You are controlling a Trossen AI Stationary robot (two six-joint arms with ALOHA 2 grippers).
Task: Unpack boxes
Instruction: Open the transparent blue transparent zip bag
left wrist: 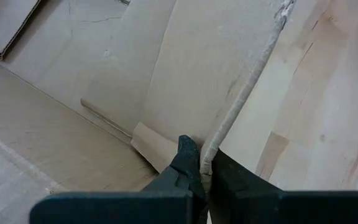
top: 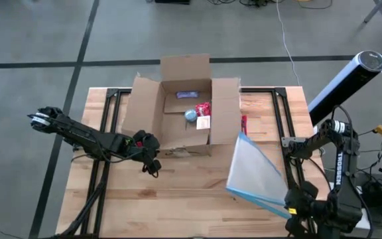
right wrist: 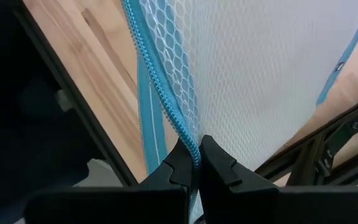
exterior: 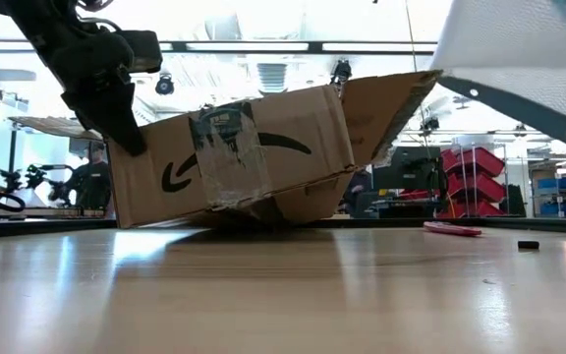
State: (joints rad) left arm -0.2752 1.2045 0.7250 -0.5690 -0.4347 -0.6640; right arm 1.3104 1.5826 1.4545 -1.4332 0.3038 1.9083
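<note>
The brown cardboard box [top: 184, 109] stands open at the table's far middle, flaps spread; in the low view the box [exterior: 234, 157] sits tilted, with tape on its near wall. Small packets [top: 201, 114] lie inside. My left gripper [top: 152, 163] is at the box's near left corner, shut on cardboard. My right gripper [top: 290, 201], at the near right, is shut on a clear pouch with a blue edge [top: 254, 172]. A small red tool [top: 244, 124] lies on the table right of the box. My left gripper pinches a thin cardboard edge [left wrist: 219, 134] of the box between its two fingers, at the near left corner. The fingers slant down from the table's left. The box's lower edge [exterior: 214, 221] rests on the table. My right gripper pinches the pouch's blue zipper edge [right wrist: 182, 118] between its two fingers, at the pouch's near right end. The pouch is lifted clear of the table and stretches out flat from the fingers toward the box.
The table is light wood [top: 178, 206] on a black frame, with open room across its near half. A black cylinder on a stand [top: 347, 83] rises at the far right. A small dark piece [exterior: 528, 244] lies on the table near the red tool.
</note>
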